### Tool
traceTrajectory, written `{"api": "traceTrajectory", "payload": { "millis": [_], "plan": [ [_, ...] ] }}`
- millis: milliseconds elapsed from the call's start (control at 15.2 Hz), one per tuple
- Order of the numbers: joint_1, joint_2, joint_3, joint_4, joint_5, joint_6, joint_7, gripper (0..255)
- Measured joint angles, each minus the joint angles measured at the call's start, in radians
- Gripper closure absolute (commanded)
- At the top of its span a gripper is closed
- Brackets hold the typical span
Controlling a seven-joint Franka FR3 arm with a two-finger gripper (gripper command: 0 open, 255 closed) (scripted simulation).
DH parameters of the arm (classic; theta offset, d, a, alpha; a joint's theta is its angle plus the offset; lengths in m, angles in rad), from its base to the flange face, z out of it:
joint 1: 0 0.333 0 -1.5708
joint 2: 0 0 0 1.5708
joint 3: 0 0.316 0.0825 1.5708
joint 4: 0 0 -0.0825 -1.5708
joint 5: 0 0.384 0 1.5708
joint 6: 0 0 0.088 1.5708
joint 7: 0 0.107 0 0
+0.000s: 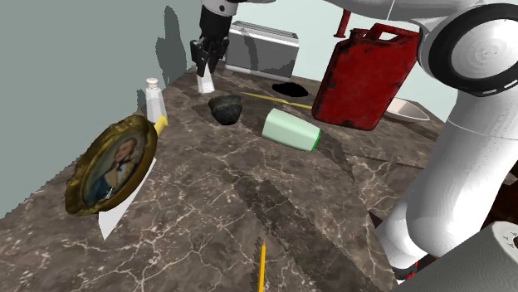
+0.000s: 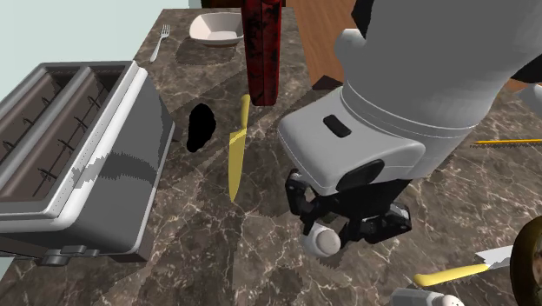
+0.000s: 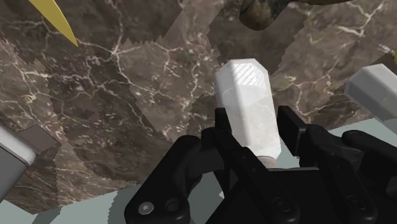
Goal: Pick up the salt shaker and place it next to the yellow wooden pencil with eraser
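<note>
My black gripper (image 1: pixel 205 68) is shut on a white salt shaker (image 1: pixel 205 82) at the far end of the dark marble counter (image 1: pixel 249 199), just in front of the toaster. In the wrist view the fingers (image 3: pixel 224 127) clasp the shaker (image 3: pixel 245 95) on both sides, its faceted end pointing at the counter. From the second exterior view the gripper (image 2: pixel 340 228) hangs under the white wrist with the shaker's round end (image 2: pixel 326 240) below it. I cannot tell if the shaker touches the counter. The yellow pencil (image 1: pixel 261 265) lies near the counter's front edge, far from the gripper; it is also at the second exterior view's right edge (image 2: pixel 508 140).
A second white shaker (image 1: pixel 153 98) stands by the counter's left edge above a gold-framed portrait (image 1: pixel 112 162). Near the gripper are a dark lump (image 1: pixel 224 108), a yellow knife (image 2: pixel 236 152), a green cylinder (image 1: pixel 290 128), a red jerry can (image 1: pixel 365 75), a toaster (image 2: pixel 69 156) and a white bowl (image 2: pixel 217 28).
</note>
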Motion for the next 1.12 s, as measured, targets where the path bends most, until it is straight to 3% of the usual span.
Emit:
{"api": "traceTrajectory", "payload": {
  "millis": [1122],
  "plan": [
    [0.021,0.088,0.004,0.361,-0.018,-0.274,0.000,255]
  ]
}}
